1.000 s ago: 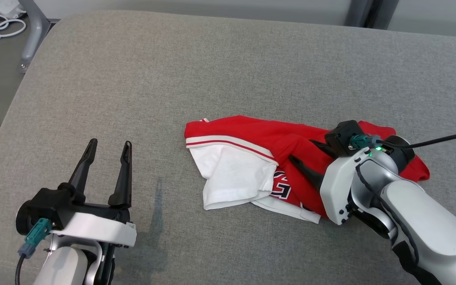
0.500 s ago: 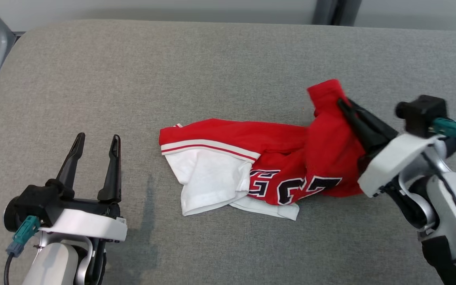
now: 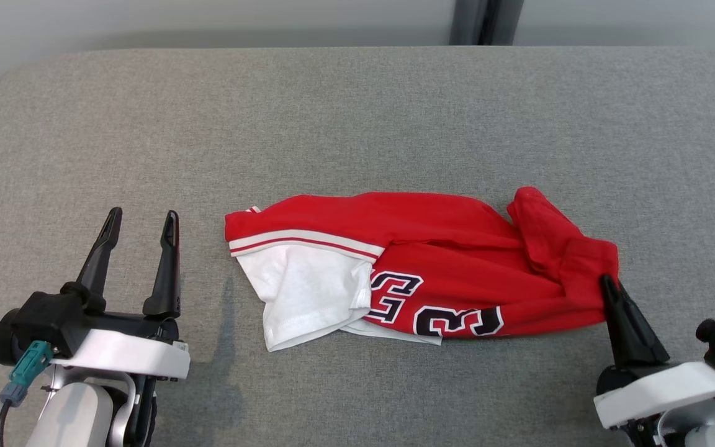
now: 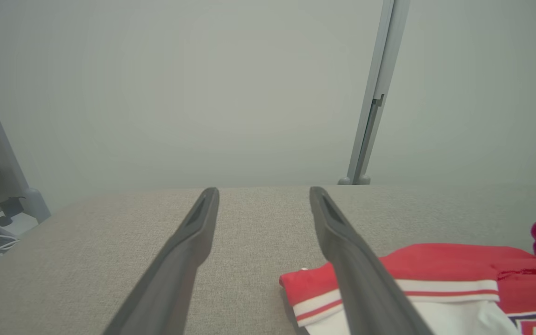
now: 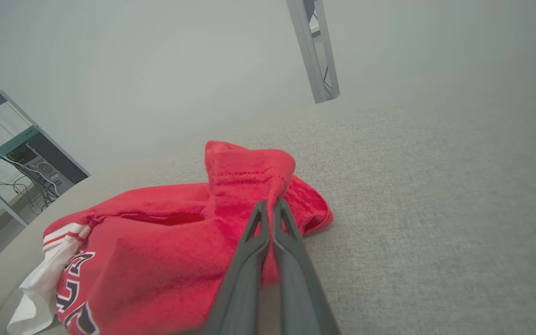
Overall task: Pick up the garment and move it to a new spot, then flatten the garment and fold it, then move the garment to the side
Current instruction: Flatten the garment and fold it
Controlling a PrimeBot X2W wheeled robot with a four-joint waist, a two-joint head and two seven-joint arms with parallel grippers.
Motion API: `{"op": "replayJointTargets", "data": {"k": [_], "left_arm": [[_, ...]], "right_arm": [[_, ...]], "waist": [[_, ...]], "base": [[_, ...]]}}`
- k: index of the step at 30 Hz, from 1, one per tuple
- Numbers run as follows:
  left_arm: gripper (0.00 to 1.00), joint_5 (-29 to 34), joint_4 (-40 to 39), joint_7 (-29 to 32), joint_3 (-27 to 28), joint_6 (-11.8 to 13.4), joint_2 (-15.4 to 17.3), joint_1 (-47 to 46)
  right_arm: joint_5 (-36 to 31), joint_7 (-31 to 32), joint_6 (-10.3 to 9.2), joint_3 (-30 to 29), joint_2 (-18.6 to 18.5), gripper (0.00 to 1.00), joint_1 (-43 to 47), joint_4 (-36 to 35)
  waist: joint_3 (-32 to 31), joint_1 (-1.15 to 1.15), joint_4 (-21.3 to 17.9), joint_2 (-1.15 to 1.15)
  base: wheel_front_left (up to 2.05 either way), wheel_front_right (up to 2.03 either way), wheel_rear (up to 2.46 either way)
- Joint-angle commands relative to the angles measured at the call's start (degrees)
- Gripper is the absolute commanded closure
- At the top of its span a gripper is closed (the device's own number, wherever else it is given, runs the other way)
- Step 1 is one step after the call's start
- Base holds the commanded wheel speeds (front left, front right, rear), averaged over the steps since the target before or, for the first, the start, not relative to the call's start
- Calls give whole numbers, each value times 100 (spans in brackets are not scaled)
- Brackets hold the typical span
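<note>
As the right gripper (image 3: 607, 283) pinches it — garment (image 3: 444, 257) lies leftward.

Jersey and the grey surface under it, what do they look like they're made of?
Jersey: soft matte knit cloth, probably cotton or polyester; it bunches into limp folds, with a stitched hem on the white part and a fuzzy nap. Surface: grey woven upholstery fabric, matte, with a fine visible weave; its rounded corners hint at padding beneath.
</note>
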Motion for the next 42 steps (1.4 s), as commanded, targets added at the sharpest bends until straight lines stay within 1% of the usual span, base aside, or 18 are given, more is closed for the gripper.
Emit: {"op": "replayJointTargets", "data": {"k": [1,2,3,7,10,13,14,17,20,25,29,36,42], "left_arm": [[0,5,-17,-15,30,-11,40,44],[0,0,-19,-15,35,-3,50,49],[0,-5,-23,-15,40,5,61,57],[0,-22,-44,3,62,55,94,103],[0,-30,-72,18,79,97,114,146],[0,-41,-109,49,100,153,130,208],[0,-43,-118,52,105,170,133,219],[0,-52,-165,98,118,226,149,302],[0,-54,-208,129,118,268,167,390],[0,-47,-297,212,83,334,193,573],[0,-24,-375,284,11,366,192,708],[0,-31,-463,379,-68,413,204,899],[0,-45,-557,450,-98,442,231,984]], "right_arm": [[94,-72,0,-43,31,59,70,70],[89,-111,0,-61,50,31,144,163],[121,-188,0,-136,97,0,184,249],[163,-390,0,-404,244,0,259,452],[-21,-513,0,-730,279,0,249,434],[-392,-592,0,-1174,336,0,162,234],[-626,-610,0,-1297,334,0,132,123],[-1116,-618,0,-1546,377,0,28,-261],[-1637,-457,0,-1510,406,0,-49,-697],[-2051,56,0,-1154,447,0,46,-1189],[-2145,445,0,-914,490,0,269,-1282],[-2186,637,0,-910,557,0,587,-1357],[-2138,707,0,-933,588,0,675,-1446]], "waist": [[-6,0,-30,0],[-15,0,-50,0],[-24,0,-70,0],[-77,0,-139,0],[-134,0,-172,0],[-219,0,-196,0],[-250,0,-200,0],[-353,0,-214,0],[-483,0,-225,0],[-715,0,-232,0],[-854,0,-244,0],[-991,0,-271,0],[-989,0,-282,0]], "base": [[0,0,0],[0,0,0],[0,0,0],[0,0,0],[0,0,0],[0,0,0],[0,0,0],[0,0,0],[0,0,0],[0,0,0],[0,0,0],[0,0,0],[0,0,0]]}}
